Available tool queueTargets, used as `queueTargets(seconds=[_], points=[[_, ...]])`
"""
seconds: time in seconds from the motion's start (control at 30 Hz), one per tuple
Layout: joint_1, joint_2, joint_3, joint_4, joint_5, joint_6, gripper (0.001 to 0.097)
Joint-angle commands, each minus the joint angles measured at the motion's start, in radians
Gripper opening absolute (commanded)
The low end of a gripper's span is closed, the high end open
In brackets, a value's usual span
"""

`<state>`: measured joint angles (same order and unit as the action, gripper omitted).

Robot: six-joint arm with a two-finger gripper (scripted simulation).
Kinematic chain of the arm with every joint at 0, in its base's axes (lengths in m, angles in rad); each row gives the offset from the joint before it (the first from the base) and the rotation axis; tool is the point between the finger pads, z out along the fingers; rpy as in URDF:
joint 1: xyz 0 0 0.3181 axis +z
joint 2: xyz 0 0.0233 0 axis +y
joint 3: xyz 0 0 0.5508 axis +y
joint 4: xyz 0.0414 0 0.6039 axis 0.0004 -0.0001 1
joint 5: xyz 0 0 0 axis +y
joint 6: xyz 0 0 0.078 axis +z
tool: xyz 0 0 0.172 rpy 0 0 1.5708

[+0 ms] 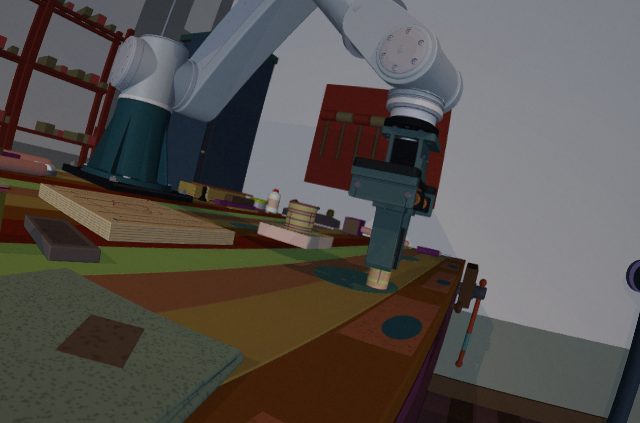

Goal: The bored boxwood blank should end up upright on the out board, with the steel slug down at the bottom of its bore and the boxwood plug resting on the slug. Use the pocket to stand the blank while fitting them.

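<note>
The boxwood plug (379, 278), a short pale cylinder, stands on a dark teal disc near the bench's right edge, its top hidden between the fingers of my gripper (383, 267). My gripper comes straight down over it and its fingers are closing around the plug. The bored boxwood blank (302, 216), a banded pale cylinder, stands upright on a pale block (294, 235) farther back on the bench. The steel slug is not visible.
A large plywood board (134, 215) lies at the left, with a dark flat block (61, 238) in front of it. A grey-green mat (98, 351) fills the near left corner. A vise handle (469, 320) hangs off the bench's right edge.
</note>
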<state>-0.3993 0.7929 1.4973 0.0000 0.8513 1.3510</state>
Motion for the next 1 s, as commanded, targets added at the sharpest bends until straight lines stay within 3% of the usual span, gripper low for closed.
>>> queueTargets(seconds=[0.0, 0.37, 0.97], points=[[0.000, -0.001, 0.000, 0.000, 0.000, 0.000, 0.0248], [0.000, -0.001, 0.000, 0.000, 0.000, 0.000, 0.0033], [0.000, -0.011, 0.000, 0.000, 0.009, 0.000, 0.0033]])
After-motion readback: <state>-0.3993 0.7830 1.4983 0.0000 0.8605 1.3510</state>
